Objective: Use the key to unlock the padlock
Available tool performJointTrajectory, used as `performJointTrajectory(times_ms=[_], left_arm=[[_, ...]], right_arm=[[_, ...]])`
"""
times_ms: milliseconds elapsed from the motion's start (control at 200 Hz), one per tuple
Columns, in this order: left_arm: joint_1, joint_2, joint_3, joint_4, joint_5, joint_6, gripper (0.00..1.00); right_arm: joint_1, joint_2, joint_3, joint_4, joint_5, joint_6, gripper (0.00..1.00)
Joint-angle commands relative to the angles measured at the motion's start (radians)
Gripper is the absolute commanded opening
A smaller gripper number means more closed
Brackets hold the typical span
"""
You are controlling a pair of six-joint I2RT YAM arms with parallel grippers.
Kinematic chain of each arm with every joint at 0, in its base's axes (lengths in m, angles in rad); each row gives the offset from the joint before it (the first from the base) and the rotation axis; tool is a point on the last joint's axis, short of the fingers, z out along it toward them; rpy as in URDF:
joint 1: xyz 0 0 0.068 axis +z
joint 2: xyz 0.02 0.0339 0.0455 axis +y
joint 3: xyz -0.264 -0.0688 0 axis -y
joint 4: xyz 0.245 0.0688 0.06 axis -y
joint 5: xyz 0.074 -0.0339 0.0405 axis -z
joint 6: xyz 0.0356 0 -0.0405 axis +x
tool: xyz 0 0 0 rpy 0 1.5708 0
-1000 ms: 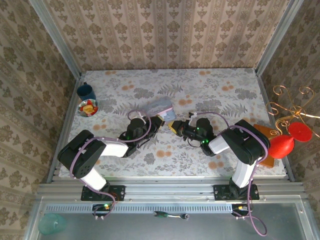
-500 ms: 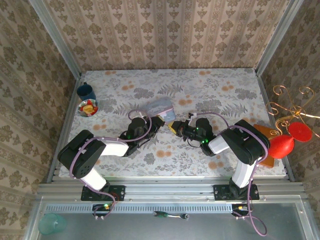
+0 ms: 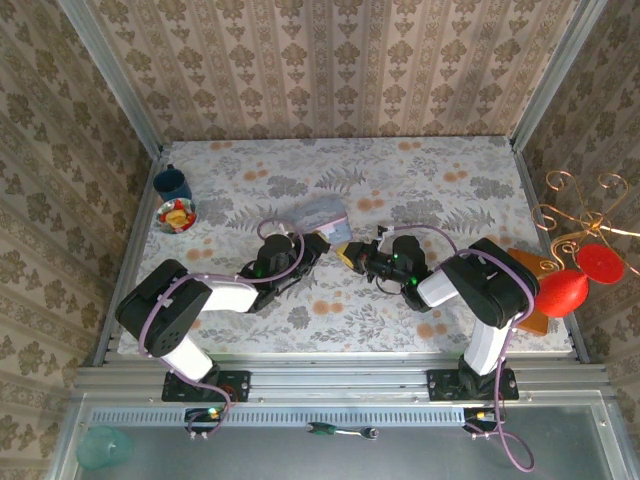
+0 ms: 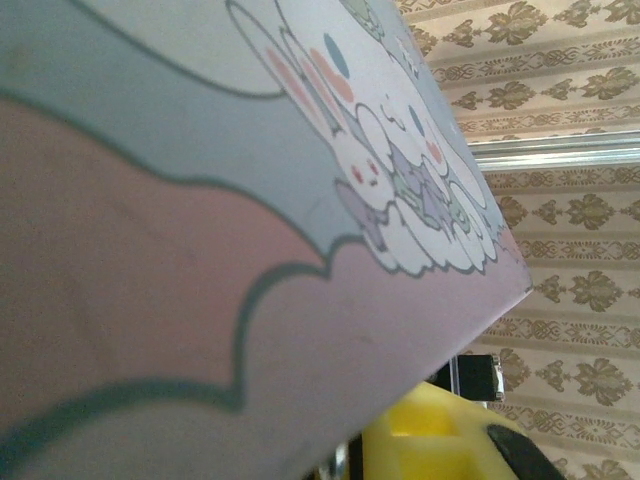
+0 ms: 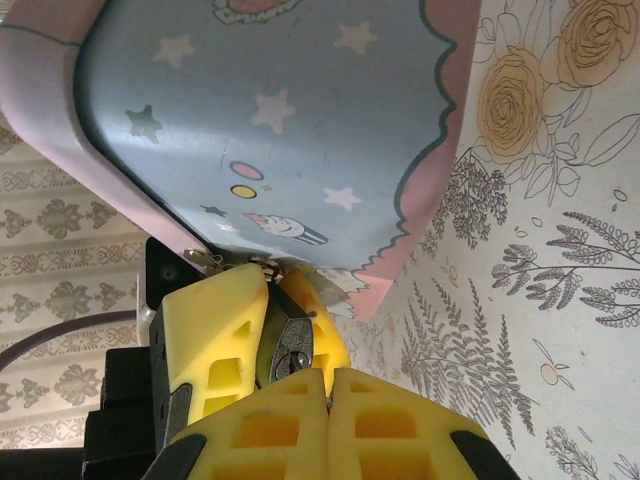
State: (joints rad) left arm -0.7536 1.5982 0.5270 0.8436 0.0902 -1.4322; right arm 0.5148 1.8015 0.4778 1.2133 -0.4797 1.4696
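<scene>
A dark metal padlock [image 5: 290, 345] hangs at the latch of a pastel cartoon box [image 3: 325, 212] in mid-table. My left gripper [image 3: 322, 246] is shut on the padlock, its yellow fingers [image 5: 210, 335] clamping the body from both sides. My right gripper [image 5: 329, 378] faces the keyhole from the right, fingertips pressed together on the key; only a sliver of the key [image 5: 300, 360] shows at the keyhole. In the left wrist view the box's pink and blue side [image 4: 250, 200] lies close over one yellow finger [image 4: 440, 445].
A blue cup [image 3: 172, 184] and a small bowl of fruit [image 3: 177, 215] stand at the table's far left. Red and orange items [image 3: 565, 290] and a copper wire stand [image 3: 580, 215] sit past the right edge. A screwdriver [image 3: 340, 430] lies on the front rail.
</scene>
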Motion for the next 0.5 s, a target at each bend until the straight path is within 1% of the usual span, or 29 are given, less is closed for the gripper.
performJointTrajectory(times_ms=[0, 215, 495], left_arm=[[-0.088, -0.027, 0.034, 0.034, 0.204, 0.017, 0.01], [-0.087, -0.049, -0.001, 0.068, 0.149, 0.008, 0.00], [-0.085, -0.058, -0.043, 0.165, 0.091, -0.016, 0.00]], right_arm=[[0.014, 0.015, 0.033, 0.089, -0.008, -0.007, 0.00], [0.010, 0.010, 0.017, 0.087, 0.007, -0.028, 0.00], [0.008, -0.004, 0.005, 0.090, 0.014, -0.028, 0.02]])
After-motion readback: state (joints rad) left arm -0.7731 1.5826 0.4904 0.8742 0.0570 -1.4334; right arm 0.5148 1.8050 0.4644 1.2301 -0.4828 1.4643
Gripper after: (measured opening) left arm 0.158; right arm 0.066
